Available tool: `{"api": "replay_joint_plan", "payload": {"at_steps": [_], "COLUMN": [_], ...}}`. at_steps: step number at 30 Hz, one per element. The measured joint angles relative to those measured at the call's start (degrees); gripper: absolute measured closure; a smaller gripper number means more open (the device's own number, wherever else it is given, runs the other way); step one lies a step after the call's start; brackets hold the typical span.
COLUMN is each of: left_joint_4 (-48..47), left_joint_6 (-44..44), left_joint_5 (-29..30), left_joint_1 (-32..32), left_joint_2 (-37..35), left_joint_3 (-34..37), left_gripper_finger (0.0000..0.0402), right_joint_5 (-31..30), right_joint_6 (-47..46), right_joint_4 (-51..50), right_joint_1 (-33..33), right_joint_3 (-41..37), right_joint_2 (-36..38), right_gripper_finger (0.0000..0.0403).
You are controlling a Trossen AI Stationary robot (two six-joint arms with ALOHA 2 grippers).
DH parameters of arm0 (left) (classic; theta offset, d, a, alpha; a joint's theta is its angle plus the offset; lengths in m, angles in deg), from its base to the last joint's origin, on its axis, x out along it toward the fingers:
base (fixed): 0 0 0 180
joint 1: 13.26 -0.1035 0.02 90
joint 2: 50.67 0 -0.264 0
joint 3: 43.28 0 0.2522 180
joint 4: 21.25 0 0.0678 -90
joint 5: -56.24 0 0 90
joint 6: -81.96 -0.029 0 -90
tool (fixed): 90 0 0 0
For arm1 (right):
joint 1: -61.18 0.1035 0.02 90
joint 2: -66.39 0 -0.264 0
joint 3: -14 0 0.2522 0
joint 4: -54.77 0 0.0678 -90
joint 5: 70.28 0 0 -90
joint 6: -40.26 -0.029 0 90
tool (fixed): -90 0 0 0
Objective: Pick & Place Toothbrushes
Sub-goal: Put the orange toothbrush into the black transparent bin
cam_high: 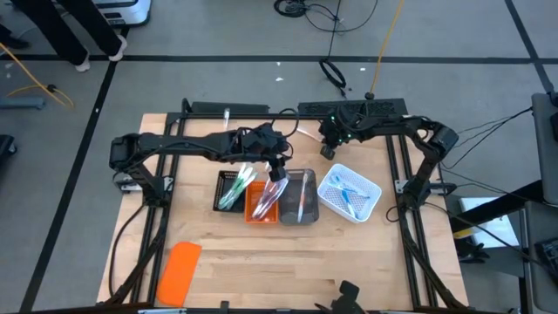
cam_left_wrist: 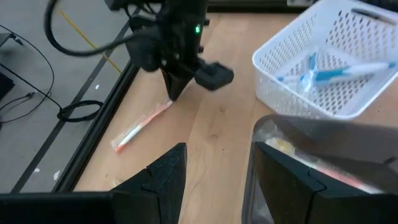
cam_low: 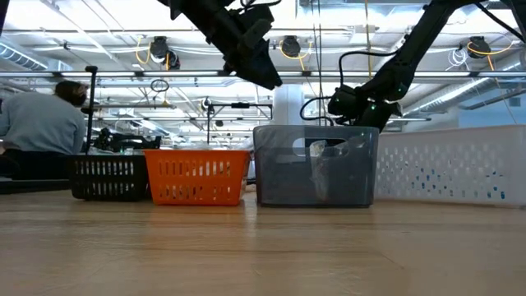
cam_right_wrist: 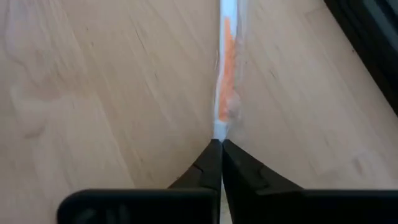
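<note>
no readable text, labels or signs

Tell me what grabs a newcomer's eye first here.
The row of small trays mid-table: black tray, orange tray, grey tray and the white basket holding blue-white toothbrushes. Behind them, the right gripper is shut on a pink-white plastic toothbrush lying near the table's far edge.
</note>
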Motion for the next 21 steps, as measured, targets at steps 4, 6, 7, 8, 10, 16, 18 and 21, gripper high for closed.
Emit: {"api": "replay_joint_plan", "payload": {"at_steps": [4, 6, 7, 8, 10, 16, 18, 21], "left_joint_4": [0.1, 0.3, 0.5, 0.6, 0.5, 0.7, 0.8, 0.8], "left_joint_6": [-0.6, -0.6, -0.7, -0.8, -0.9, -2.5, -3.4, -5.7], "left_joint_5": [0.0, 0.0, 0.0, 0.0, 0.0, 0.1, 0.6, 0.6], "left_joint_1": [0.0, 0.0, 0.0, 0.0, 0.0, 0.2, 0.6, 1.2], "left_joint_2": [0.8, 0.9, 0.8, 0.8, 0.8, 0.8, 0.8, 0.8], "left_joint_3": [0.0, 0.0, 0.0, 0.0, 0.0, 0.0, 0.0, 0.0], "left_gripper_finger": [0.0213, 0.0213, 0.0213, 0.0213, 0.0213, 0.0213, 0.0213, 0.0213], "right_joint_5": [0.1, 0.2, 0.2, 0.2, 0.2, 2.2, 3.4, 3.4], "right_joint_6": [-1.1, -1.6, -1.5, -1.5, -1.7, -5.0, -6.3, -8.6], "right_joint_4": [-0.7, -0.8, -1.6, -2.5, -2.8, -5.3, -5.3, -5.9], "right_joint_1": [0.8, 1.2, 1.5, 1.8, 2.4, 5.3, 6.8, 9.4], "right_joint_3": [-0.1, -0.1, -0.1, -0.1, -0.1, -0.1, -0.1, -0.1], "right_joint_2": [2.5, 4.3, 5.5, 6.9, 9.4, 17.7, 19.9, 22.7], "right_gripper_finger": [0.0402, 0.0402, 0.0402, 0.0402, 0.0402, 0.0402, 0.0402, 0.0402]}}
